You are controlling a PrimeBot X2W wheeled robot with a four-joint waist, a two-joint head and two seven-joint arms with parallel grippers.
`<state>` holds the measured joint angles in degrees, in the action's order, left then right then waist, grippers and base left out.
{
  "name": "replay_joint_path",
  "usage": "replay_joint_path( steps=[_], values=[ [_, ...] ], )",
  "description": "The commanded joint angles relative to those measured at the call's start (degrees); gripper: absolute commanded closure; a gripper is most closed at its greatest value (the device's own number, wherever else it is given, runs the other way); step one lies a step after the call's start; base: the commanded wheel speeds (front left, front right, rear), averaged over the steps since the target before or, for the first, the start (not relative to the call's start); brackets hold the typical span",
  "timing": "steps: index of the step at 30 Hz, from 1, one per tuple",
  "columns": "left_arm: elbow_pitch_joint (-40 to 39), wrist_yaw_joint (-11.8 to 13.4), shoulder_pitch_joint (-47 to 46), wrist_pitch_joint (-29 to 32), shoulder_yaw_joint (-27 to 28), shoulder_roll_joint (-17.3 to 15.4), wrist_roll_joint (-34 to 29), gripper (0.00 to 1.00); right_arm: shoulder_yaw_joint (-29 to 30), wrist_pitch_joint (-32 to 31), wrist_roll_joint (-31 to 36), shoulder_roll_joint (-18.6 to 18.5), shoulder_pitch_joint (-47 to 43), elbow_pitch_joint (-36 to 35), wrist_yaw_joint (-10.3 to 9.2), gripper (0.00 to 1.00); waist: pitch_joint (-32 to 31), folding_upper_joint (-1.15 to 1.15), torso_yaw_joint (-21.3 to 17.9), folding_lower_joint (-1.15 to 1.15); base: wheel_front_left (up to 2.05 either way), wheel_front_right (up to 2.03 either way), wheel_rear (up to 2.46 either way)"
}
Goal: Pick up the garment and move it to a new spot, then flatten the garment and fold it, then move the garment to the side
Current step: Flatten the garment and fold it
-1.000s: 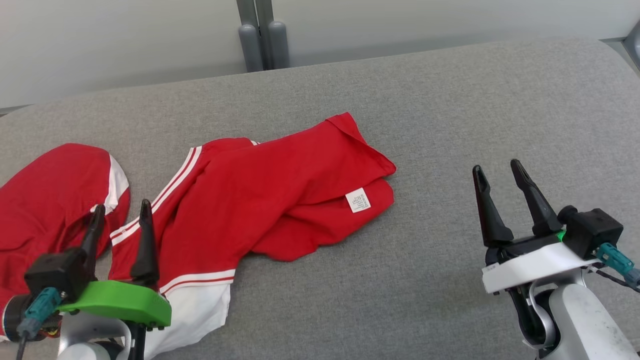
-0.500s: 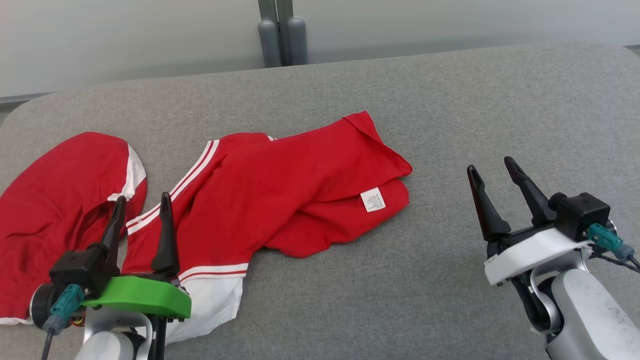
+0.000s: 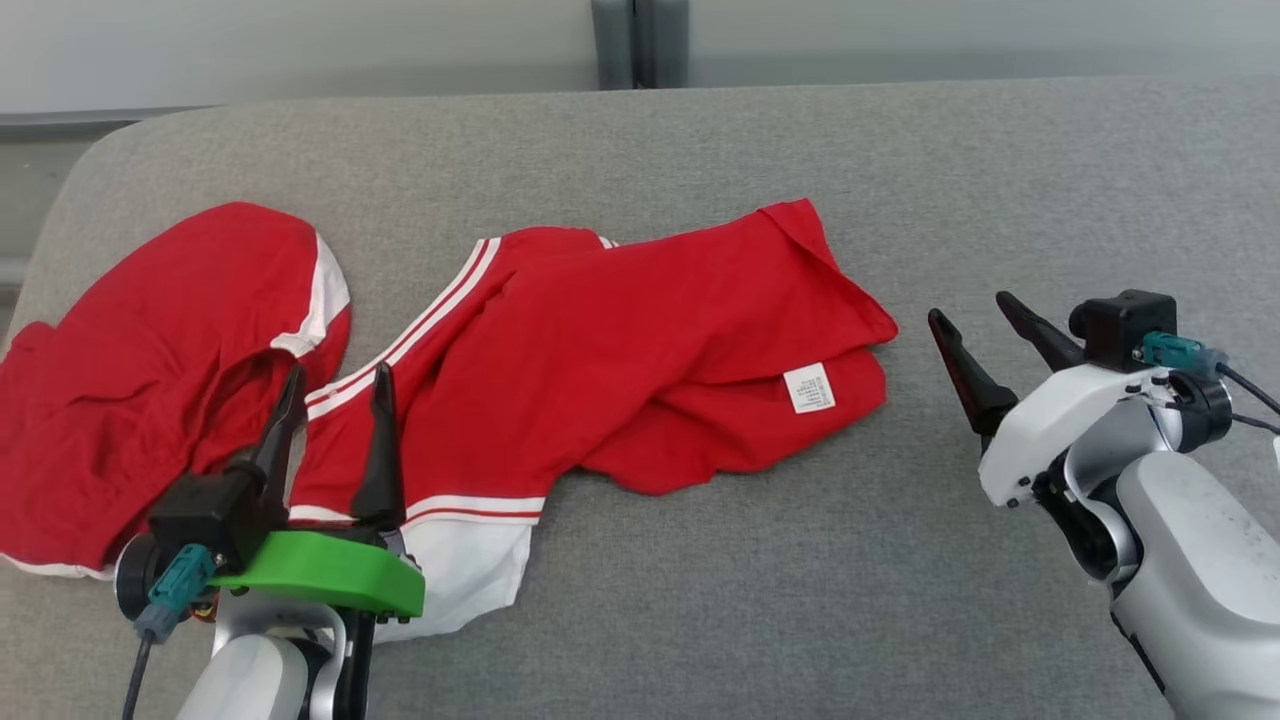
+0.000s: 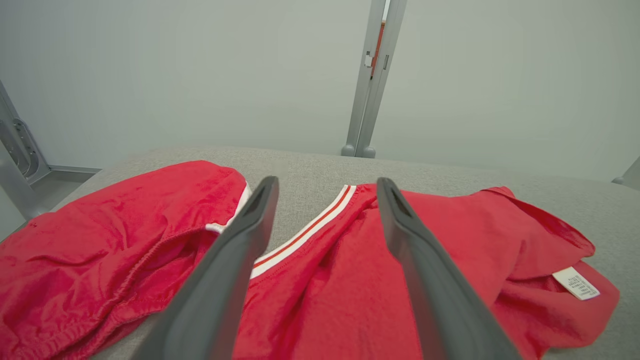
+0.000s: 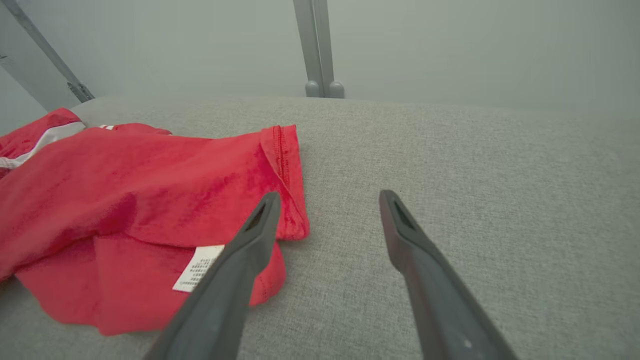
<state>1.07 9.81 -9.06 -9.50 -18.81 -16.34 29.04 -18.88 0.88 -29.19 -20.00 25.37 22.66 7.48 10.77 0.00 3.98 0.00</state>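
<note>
So the whole head view has slid sideways since a second ago. That's the camera turning, and the cloth itself hasn't budged on the grey table (image 3: 720, 600).

Over by the table's left edge there's a rumpled red piece with a white band (image 3: 170, 350). I honestly can't tell whether it's joined to the main garment or separate.

The left hand (image 3: 340, 372) comes next. Its fingers are spread wide with nothing between them, and it's in about the same spot over the cloth as before. From its own wrist camera, the left hand (image 4: 326, 182) straddles the strip of grey between the banded piece (image 4: 100, 240) and the striped edge of the red garment (image 4: 330, 300). I can't make out whether the fingers actually touch the fabric.

The red garment (image 3: 620, 360) lies crumpled across the middle of the table, unfolded. Two white stripes (image 3: 420, 320) run along its left side and a white panel (image 3: 460, 570) sits at the near end. The white care label (image 3: 808, 388) shows near its right end.

The real change is the right hand (image 3: 969, 306). It was well apart from the garment a second ago, and now it sits just beside the right edge, with its fingers leaning toward the cloth. It's released too, fingers apart and empty. In the right wrist view, the right hand (image 5: 328, 194) has one finger over the garment's (image 5: 125, 190) corner by the label (image 5: 198, 267) and the other over bare table.
</note>
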Motion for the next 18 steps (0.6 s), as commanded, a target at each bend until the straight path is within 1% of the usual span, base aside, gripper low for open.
replay_joint_path(
  steps=[1,4,9,18],
  values=[
    [0.4,-0.2,-1.05,-0.22,-0.09,0.13,-0.07,0.0,-0.55,-1.25,-1.37,-0.43,1.09,1.22,0.03,0.0,1.75,0.0,2.52,0.0,0.0,0.0,0.0],
    [0.87,-0.14,-1.35,-0.11,-0.26,0.19,0.02,0.0,-0.64,-3.39,-2.97,-0.85,2.63,3.8,0.03,0.0,2.43,0.0,4.06,0.0,0.0,0.0,0.0],
    [1.56,-0.03,-0.91,-0.6,-0.47,0.58,0.47,0.0,-0.82,-5.42,-5.08,-0.57,4.23,7.73,0.03,0.0,2.83,0.0,6.29,0.0,0.0,0.0,0.0],
    [2.59,-0.39,-1.68,-0.78,-1.16,0.93,0.84,0.0,-2.3,-7.82,-7.85,-0.7,6.81,11.85,0.03,0.0,3.39,0.0,8.03,0.0,0.0,0.0,0.0]
  ],
)
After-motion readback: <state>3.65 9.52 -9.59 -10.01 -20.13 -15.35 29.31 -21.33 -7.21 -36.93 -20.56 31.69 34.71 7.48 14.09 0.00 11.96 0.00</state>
